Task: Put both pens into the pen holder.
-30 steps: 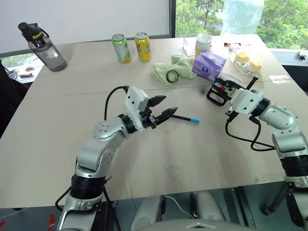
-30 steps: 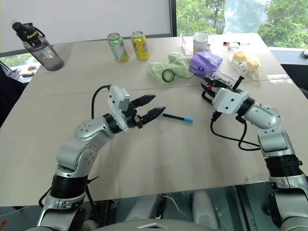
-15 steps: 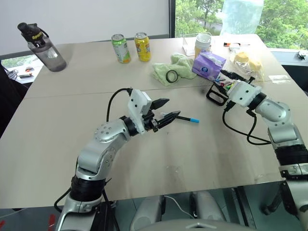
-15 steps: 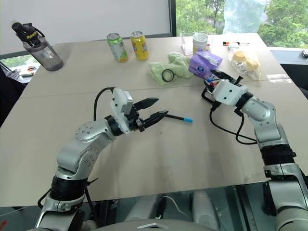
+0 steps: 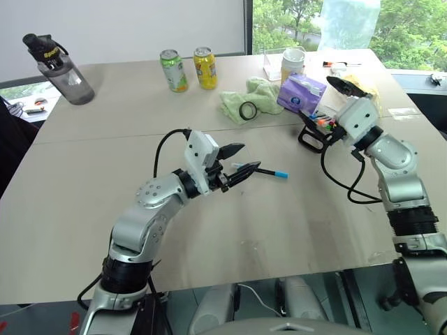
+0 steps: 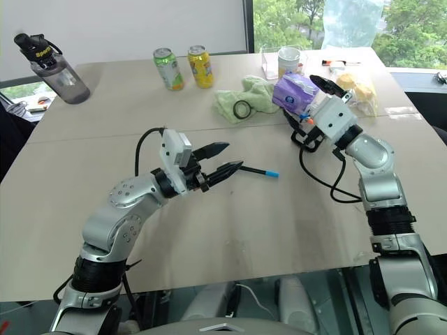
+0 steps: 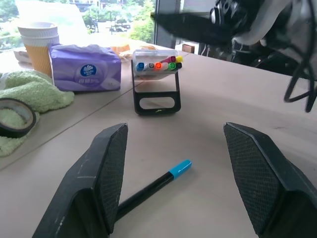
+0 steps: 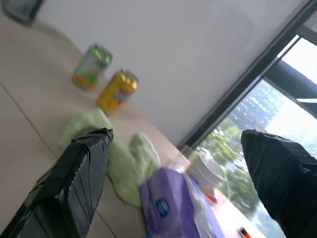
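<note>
The right gripper point(image 8: 173, 183) hangs just above the pen holder point(image 5: 316, 130), fingers spread wide and empty. The left gripper point(image 5: 238, 162) is parted too, gripping nothing; the blue-tipped pen point(image 7: 153, 184) lies on the table point(image 5: 279, 223) between its fingers, well left of the holder. Behind the holder sits a purple tissue pack point(image 5: 302, 93), with a green cloth point(image 5: 253, 100) further left.

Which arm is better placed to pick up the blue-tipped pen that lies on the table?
Left. The left end effector is open right at the pen; the right end effector is away beside the pen holder.
</note>
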`<action>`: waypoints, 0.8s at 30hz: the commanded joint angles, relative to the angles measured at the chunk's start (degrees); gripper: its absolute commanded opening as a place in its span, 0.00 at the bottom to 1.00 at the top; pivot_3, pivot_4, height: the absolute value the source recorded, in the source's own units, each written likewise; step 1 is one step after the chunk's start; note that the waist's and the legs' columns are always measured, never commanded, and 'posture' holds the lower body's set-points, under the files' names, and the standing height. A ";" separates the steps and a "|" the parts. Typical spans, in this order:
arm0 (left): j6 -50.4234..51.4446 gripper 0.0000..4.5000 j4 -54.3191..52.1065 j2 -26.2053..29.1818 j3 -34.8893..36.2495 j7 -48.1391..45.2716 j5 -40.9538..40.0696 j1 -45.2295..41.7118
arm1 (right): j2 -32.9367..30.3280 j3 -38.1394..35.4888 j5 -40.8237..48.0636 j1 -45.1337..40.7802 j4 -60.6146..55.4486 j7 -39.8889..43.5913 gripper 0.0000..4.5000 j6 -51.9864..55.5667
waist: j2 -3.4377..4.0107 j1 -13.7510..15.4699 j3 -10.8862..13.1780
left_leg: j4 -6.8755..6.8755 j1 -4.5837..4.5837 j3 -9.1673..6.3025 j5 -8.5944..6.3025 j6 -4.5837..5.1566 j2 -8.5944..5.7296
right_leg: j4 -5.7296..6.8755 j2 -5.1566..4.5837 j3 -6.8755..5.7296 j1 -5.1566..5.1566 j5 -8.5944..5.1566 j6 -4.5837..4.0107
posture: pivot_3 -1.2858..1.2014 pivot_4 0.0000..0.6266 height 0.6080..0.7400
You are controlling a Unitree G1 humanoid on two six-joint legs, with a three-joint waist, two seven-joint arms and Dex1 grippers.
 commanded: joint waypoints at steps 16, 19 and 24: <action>4.79 0.71 -2.07 4.48 8.94 4.84 -1.87 12.76 | -5.09 7.38 11.00 9.32 -14.61 11.98 0.99 37.61 | 0.02 0.38 0.00 | 0.00 -0.01 -0.07 -0.01 0.01 -0.02 | 0.00 -0.03 0.00 0.00 0.00 0.00 | 0.52 0.24 1.00; 6.00 0.71 -3.08 5.01 9.15 3.63 -3.81 12.58 | -3.41 7.88 11.23 8.02 -12.48 12.27 0.99 39.13 | 0.02 0.34 0.00 | 0.00 -0.01 -0.07 -0.01 0.01 -0.02 | 0.01 -0.03 0.00 0.00 0.00 0.00 | 0.52 0.24 1.00; 6.02 0.71 -4.56 7.52 8.92 0.73 -4.50 12.06 | -0.34 10.53 8.93 5.44 -6.71 12.40 0.99 39.59 | 0.02 0.24 0.00 | -0.01 0.00 -0.06 -0.01 0.00 -0.02 | 0.01 -0.02 -0.01 0.00 0.00 0.00 | 0.52 0.24 1.00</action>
